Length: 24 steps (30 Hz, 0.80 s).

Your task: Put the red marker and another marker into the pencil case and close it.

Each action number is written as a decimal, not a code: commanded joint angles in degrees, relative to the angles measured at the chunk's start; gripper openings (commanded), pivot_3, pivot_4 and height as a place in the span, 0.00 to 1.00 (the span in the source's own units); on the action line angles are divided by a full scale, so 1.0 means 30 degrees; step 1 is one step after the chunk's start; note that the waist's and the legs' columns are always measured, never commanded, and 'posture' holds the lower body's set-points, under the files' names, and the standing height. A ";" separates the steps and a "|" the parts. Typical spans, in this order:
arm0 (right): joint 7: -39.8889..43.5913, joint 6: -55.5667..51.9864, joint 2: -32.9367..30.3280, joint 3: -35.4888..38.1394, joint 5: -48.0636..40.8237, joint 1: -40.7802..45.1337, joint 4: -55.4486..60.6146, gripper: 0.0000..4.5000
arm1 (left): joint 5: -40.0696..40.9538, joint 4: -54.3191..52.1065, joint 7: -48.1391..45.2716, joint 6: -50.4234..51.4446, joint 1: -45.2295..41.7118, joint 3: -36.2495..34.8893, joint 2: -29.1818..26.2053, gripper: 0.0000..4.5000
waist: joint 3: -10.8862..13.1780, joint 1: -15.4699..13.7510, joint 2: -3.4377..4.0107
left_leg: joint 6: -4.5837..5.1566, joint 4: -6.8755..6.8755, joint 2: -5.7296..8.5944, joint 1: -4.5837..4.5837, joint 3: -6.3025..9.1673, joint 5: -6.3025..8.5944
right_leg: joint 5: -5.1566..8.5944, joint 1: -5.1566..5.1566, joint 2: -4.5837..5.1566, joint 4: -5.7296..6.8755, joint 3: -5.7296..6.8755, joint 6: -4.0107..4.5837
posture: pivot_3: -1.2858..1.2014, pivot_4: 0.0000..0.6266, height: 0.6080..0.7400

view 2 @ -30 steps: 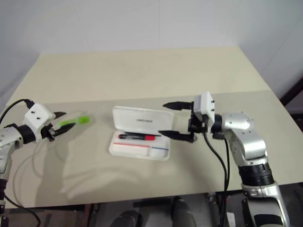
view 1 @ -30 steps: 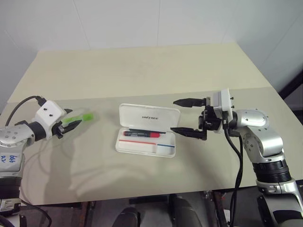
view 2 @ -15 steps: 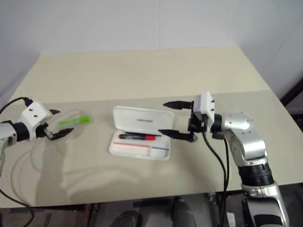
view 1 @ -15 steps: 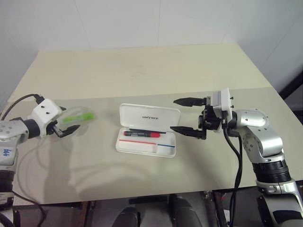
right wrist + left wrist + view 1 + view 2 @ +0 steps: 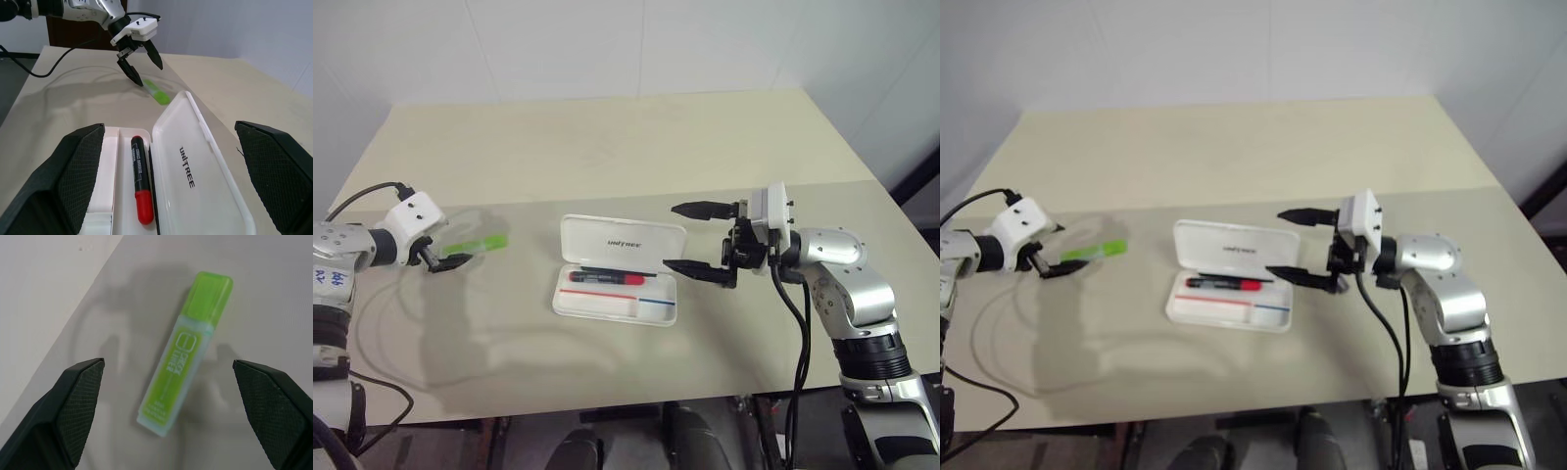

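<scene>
Beige desk (image 5: 607,147) carries my white hinged plastic pencil case (image 5: 619,269) open mid-desk, the slim red marker (image 5: 605,278) already inside. Near the left edge, my left hand (image 5: 448,253) gapes empty over the stubby light-green marker (image 5: 186,357): next, descend and pinch. Right hand (image 5: 697,240) waits wide, empty.

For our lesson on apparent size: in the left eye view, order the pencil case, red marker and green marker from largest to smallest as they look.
1. Pencil case, largest by far.
2. Red marker.
3. Green marker, looking somewhat shorter than the red one.
</scene>
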<state>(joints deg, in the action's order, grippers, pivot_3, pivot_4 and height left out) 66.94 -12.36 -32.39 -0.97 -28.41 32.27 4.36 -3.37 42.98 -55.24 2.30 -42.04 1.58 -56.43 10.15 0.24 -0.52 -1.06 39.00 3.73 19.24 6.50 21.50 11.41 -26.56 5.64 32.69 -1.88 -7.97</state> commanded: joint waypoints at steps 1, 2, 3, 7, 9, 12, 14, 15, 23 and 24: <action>-0.0039 0.0298 -0.0003 0.0336 -0.0201 0.0278 0.0529 1.00 | -0.0795 0.1719 -0.0672 -0.0582 -0.1697 0.0742 0.0230 0.99 | -0.0002 -0.0001 -0.0004 | 0.0000 0.0006 0.0001 0.0001 -0.0001 0.0000 | 0.0000 0.0000 0.0000 0.0007 0.0003 0.0000 | 0.52 0.24 1.00; -0.0040 0.0294 0.0001 0.0332 -0.0194 0.0315 0.0503 1.00 | -0.0970 0.2168 -0.1024 -0.0803 -0.2037 0.0999 0.0304 0.99 | -0.0003 -0.0001 -0.0004 | 0.0000 0.0007 0.0003 0.0000 -0.0003 0.0000 | 0.0000 0.0000 0.0000 0.0008 0.0003 -0.0001 | 0.52 0.24 1.00; -0.0031 0.0301 0.0001 0.0330 -0.0183 0.0353 0.0465 1.00 | -0.1159 0.2615 -0.1214 -0.1031 -0.2369 0.1203 0.0377 0.99 | -0.0002 0.0004 -0.0005 | 0.0001 0.0008 0.0005 -0.0001 -0.0007 0.0000 | 0.0000 0.0000 0.0001 0.0013 0.0003 -0.0001 | 0.52 0.24 1.00; -0.0006 0.0317 -0.0028 0.0367 -0.0177 0.0424 0.0403 1.00 | -0.1854 0.4227 -0.2167 -0.1544 -0.3652 0.2005 0.0537 0.99 | -0.0002 0.0059 -0.0008 | 0.0009 0.0009 0.0004 -0.0003 -0.0026 0.0005 | -0.0001 -0.0011 0.0000 0.0017 0.0004 -0.0001 | 0.52 0.24 1.00; -0.0022 0.0315 -0.0015 0.0368 -0.0172 0.0440 0.0397 1.00 | -0.2293 0.5109 -0.2353 -0.1757 -0.4296 0.2394 0.0588 0.99 | -0.0003 0.0063 -0.0009 | 0.0013 0.0010 0.0004 -0.0002 -0.0034 0.0007 | -0.0001 -0.0014 0.0001 0.0018 0.0004 -0.0001 | 0.52 0.24 1.00; -0.0070 0.0312 0.0011 0.0388 -0.0187 0.0425 0.0437 1.00 | -0.2899 0.6256 -0.2190 -0.2210 -0.5004 0.2819 0.0701 0.99 | -0.0003 0.0045 -0.0012 | 0.0026 0.0015 0.0005 -0.0003 -0.0044 0.0014 | -0.0001 -0.0014 0.0005 0.0020 0.0006 -0.0002 | 0.52 0.24 1.00; -0.0106 0.0303 0.0026 0.0395 -0.0193 0.0427 0.0453 1.00 | -0.3178 0.6796 -0.2145 -0.2431 -0.5300 0.3006 0.0791 0.99 | -0.0003 0.0048 -0.0013 | 0.0033 0.0018 0.0005 -0.0004 -0.0050 0.0019 | -0.0002 -0.0014 0.0007 0.0020 0.0007 -0.0004 | 0.52 0.24 1.00; -0.0129 0.0297 0.0030 0.0400 -0.0195 0.0424 0.0468 1.00 | -0.3318 0.7011 -0.2134 -0.2492 -0.5409 0.3085 0.0841 0.99 | -0.0003 0.0044 -0.0013 | 0.0039 0.0020 0.0005 -0.0004 -0.0054 0.0023 | -0.0002 -0.0015 0.0007 0.0020 0.0007 -0.0004 | 0.52 0.24 1.00; -0.0348 0.0223 0.0045 0.0435 -0.0254 0.0331 0.0707 1.00 | -0.4044 0.7927 -0.2215 -0.2781 -0.5458 0.3503 0.1349 0.95 | -0.0006 0.0019 -0.0015 | 0.0049 0.0028 0.0007 -0.0017 -0.0079 0.0028 | -0.0006 -0.0014 0.0019 0.0029 0.0009 -0.0011 | 0.52 0.24 1.00; -0.0372 0.0211 0.0030 0.0456 -0.0279 0.0315 0.0739 1.00 | -0.4127 0.8012 -0.2143 -0.2849 -0.5402 0.3562 0.1390 0.90 | -0.0006 0.0015 -0.0015 | 0.0049 0.0029 0.0007 -0.0020 -0.0084 0.0029 | -0.0006 -0.0014 0.0021 0.0032 0.0009 -0.0011 | 0.52 0.24 1.00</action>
<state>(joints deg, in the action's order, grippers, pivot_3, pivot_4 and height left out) 66.08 -12.37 -32.36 -0.97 -28.30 32.68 4.31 -14.29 65.94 -61.87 -5.84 -58.38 11.41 -52.44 10.14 0.29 -0.56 -0.91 39.09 3.76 19.15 6.24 21.58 11.39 -26.60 5.71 32.81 -1.86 -8.00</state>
